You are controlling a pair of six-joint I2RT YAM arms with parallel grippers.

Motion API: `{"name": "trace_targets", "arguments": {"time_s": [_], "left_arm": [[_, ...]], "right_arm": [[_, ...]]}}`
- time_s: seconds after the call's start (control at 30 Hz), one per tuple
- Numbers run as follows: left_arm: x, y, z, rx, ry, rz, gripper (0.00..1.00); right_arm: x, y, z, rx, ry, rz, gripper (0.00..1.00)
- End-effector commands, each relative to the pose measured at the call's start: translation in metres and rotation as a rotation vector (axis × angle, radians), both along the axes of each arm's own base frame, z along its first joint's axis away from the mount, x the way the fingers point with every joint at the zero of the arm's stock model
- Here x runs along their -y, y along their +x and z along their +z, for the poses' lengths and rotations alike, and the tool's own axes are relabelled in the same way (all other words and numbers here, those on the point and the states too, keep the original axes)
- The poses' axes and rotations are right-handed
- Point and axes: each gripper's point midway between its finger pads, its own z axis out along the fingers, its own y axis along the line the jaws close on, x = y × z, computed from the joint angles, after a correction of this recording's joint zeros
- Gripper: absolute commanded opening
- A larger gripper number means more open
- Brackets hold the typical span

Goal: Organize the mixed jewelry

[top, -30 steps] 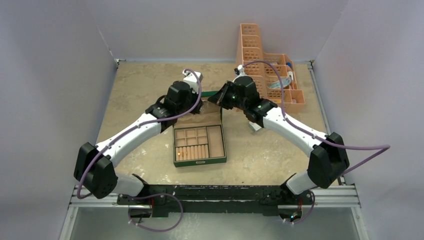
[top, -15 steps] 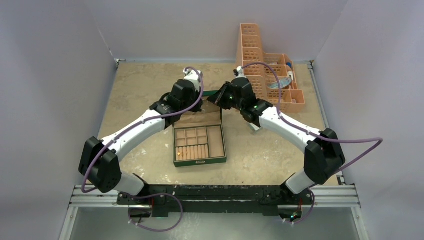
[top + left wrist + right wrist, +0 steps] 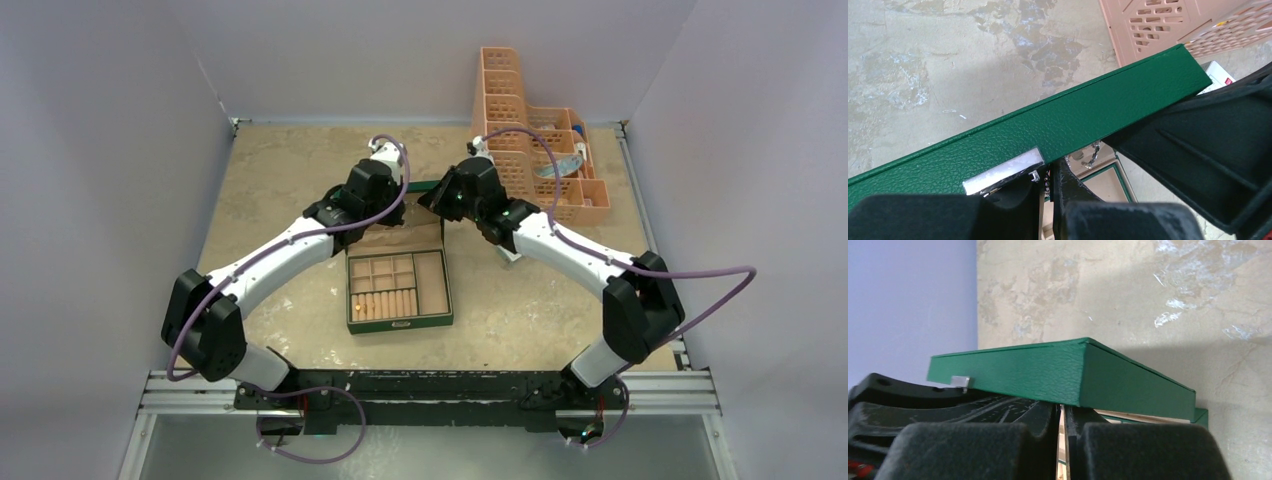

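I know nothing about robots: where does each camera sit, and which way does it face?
Top: fixed above and behind, facing down and forward over the table; left arm, right arm, box and basket show.
Left wrist: on the left arm, facing down past the left tool at the lid, table and basket.
Right wrist: on the right arm, rolled sideways, facing past the right tool at the lid, toward a wall.
Shared: both wrist views show the green lid close up.

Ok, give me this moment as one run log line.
box: green box open, lid up | left gripper: shut, at lid edge | right gripper: shut, at lid corner | jewelry: chain under lid
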Motion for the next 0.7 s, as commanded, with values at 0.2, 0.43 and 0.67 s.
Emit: {"name": "trace_targets", "arguments": {"time_s": [0.2, 0.43, 0.67], "left_arm": [[-0.003, 0.012, 0.018, 0.034, -0.017, 0.049, 0.1], [-0.002, 0.014, 0.016, 0.029, -0.019, 0.06, 0.12], [-0.007, 0.013, 0.009, 0.009, -0.009, 0.091, 0.14]], "right_arm": [[0.008, 0.004, 0.013, 0.033, -0.032, -0.038, 0.11], [0.008, 0.005, 0.017, 0.041, -0.028, -0.045, 0.11], [0.008, -0.005, 0.021, 0.056, -0.007, -0.013, 0.17]]}}
